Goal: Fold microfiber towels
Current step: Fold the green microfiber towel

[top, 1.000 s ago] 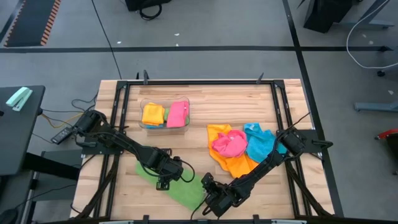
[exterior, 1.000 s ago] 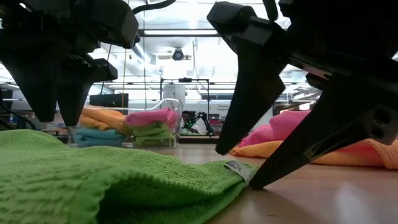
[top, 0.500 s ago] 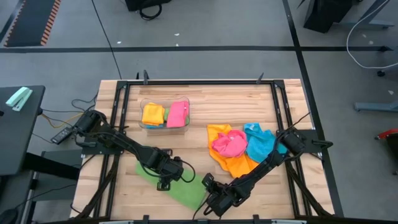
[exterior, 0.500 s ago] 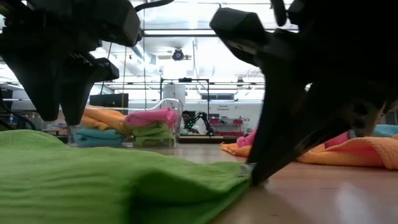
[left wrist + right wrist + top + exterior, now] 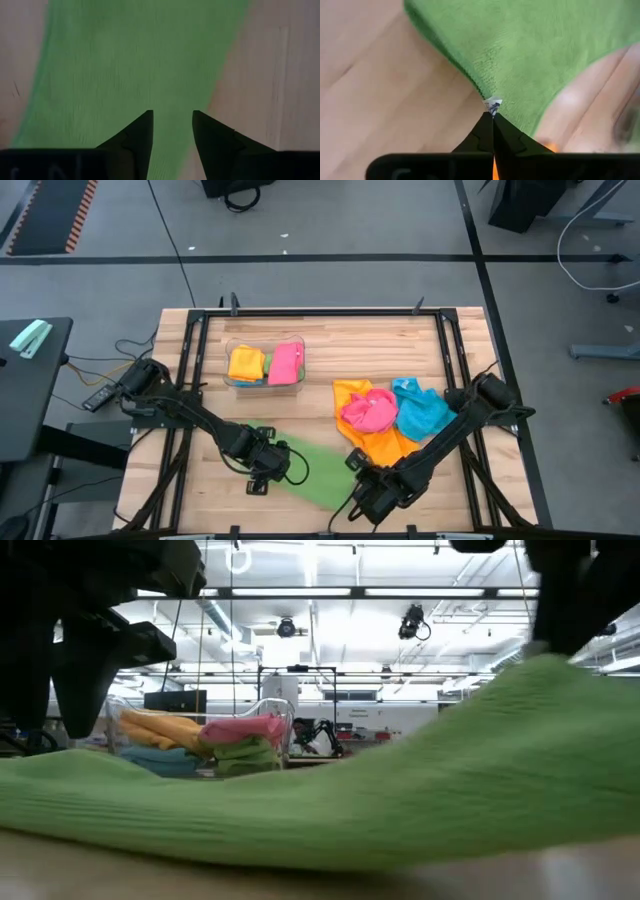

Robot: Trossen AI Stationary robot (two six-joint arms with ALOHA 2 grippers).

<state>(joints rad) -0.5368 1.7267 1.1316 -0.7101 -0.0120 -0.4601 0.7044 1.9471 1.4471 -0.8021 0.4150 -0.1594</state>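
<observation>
Near the front edge of the wooden table [image 5: 330, 345] I had my right gripper [image 5: 358, 463] pinched tight on the green towel [image 5: 315, 470], at the corner by its small white label [image 5: 493, 105]; that corner was raised off the boards, so the cloth sloped up toward my right side in the low view; my left gripper [image 5: 262, 476] hovered at the towel's opposite end, its fingers [image 5: 137, 135] parted narrowly with green cloth showing between them, and I could not tell whether they touched it; bare wood lay on both sides of the towel and between it and the bin; toward my right sat a loose heap of towels, an orange-yellow towel [image 5: 352, 395] lowest, a pink towel [image 5: 368, 413] bunched on top, a blue towel [image 5: 420, 412] just beside, touching them; my right arm ran close along that heap; the clear bin [image 5: 265, 364] at the back held folded cloths, one yellow-orange [image 5: 246, 363] and one pink [image 5: 284, 364] uppermost, with blue and green ones under them in the low view; a black metal frame [image 5: 325, 311] bordered the tabletop; beyond it lay grey floor crossed by dark lines and cables, and the low view showed a lit workshop with ceiling lamps
</observation>
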